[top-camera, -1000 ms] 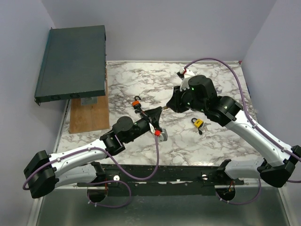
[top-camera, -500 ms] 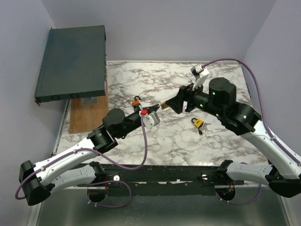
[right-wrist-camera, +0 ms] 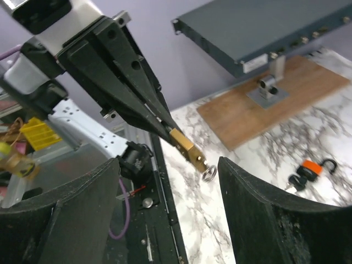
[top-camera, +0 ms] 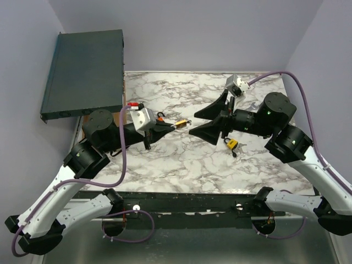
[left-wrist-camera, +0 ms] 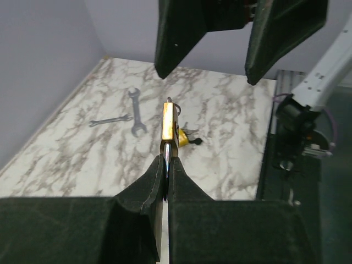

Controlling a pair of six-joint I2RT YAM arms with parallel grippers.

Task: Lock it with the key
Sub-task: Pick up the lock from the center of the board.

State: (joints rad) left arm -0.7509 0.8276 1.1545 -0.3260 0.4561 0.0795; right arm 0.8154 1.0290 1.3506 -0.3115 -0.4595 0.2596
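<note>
Padlock (top-camera: 180, 124), brass body, held in the air above the middle of the surface (top-camera: 181, 165), gripped at its shackle end by the left tool (top-camera: 171, 127), whose two fingers are pressed tight together on it. Body sticks out past the fingertips toward the right arm, tilted slightly down in the right wrist view. Small metal ring (right-wrist-camera: 208, 175) at its free end; cannot tell whether a key sits in the body. Right tool (top-camera: 192, 125) faces the padlock end-on, fingers spread wide, tips just beside the free end and not touching it. Right wrist view shows the brass body between the two spread fingers. On the surface below the right arm: yellow padlock (top-camera: 230, 144) with keys (top-camera: 235, 152) just beside it. Orange padlock (top-camera: 160, 117) lies near the left tool, black shackle up. Two wrenches (left-wrist-camera: 135, 113) lie on the marble beyond the held padlock in the left wrist view. Dark flat box (top-camera: 85, 71) stands on a metal post above a wooden board (top-camera: 104, 132) at the left edge.
</note>
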